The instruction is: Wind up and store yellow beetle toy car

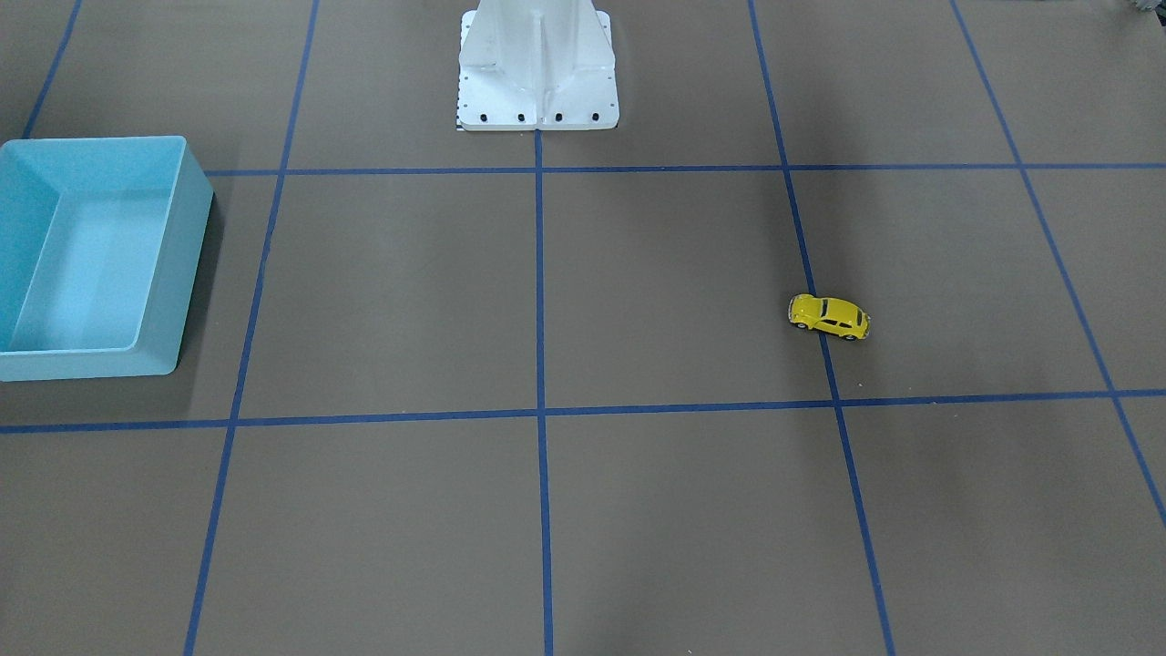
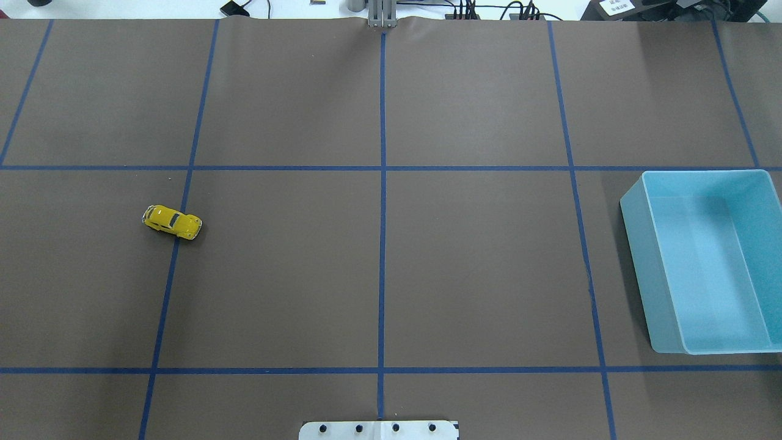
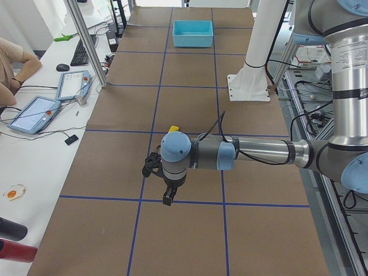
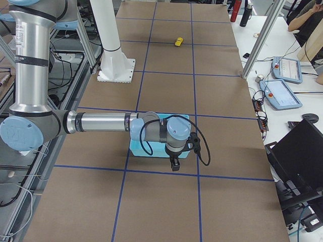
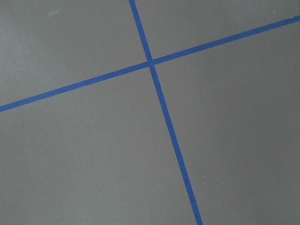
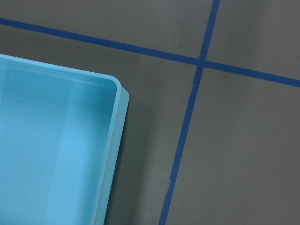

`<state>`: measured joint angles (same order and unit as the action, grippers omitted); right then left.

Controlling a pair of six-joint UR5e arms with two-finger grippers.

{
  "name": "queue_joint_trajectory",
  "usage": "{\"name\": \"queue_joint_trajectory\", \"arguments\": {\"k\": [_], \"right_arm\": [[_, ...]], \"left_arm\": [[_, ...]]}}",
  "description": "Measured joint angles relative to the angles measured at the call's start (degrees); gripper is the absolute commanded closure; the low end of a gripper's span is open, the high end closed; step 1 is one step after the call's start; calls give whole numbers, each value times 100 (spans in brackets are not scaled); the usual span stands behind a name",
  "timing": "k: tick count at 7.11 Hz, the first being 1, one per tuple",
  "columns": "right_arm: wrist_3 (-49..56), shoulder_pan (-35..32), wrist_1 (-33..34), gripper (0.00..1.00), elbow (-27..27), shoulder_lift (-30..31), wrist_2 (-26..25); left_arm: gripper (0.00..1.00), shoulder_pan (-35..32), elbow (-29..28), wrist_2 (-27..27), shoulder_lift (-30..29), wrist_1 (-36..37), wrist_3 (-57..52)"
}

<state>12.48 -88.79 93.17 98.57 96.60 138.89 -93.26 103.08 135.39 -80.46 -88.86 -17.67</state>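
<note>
Overhead exterior shows the yellow beetle toy car (image 2: 171, 222) standing on its wheels on the brown table (image 2: 379, 275), in the robot's left half. It straddles one of the blue tape lines (image 2: 382, 244) and sits slightly askew to the grid. The blue bin (image 2: 635, 244) stands open-topped at the picture's right edge, well apart from the car and holding nothing visible. Neither arm reaches into this view or the front-facing one, where the car (image 1: 829, 316) and the bin (image 1: 187, 264) sit on opposite sides of the white pedestal (image 1: 537, 73). From exterior left, the left arm (image 3: 259, 152) stretches out level over the table with the left jaws hanging downward from its wrist. Whether they are spread or pressed together cannot be told from here. A yellow scrap (image 3: 173, 129) just past that wrist is probably the car. From exterior right, the right arm (image 4: 101, 122) is held the same way in front of the bin (image 4: 139, 150), and the right jaws likewise cannot be judged. The left wrist camera sees only bare table and a tape crossing. The right wrist camera sees one rounded corner of the bin (image 6: 119, 117) beside another crossing.
</note>
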Motion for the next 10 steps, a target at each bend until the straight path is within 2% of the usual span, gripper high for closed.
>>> {"name": "queue_joint_trajectory", "arguments": {"k": [7,10], "right_arm": [[0,-36,0,0,-4,21,15],[0,-98,0,0,-6,86,21]], "left_arm": [[0,56,19,99,-264,-31,-6],[0,421,41,196,-618,-76,-34]]}}
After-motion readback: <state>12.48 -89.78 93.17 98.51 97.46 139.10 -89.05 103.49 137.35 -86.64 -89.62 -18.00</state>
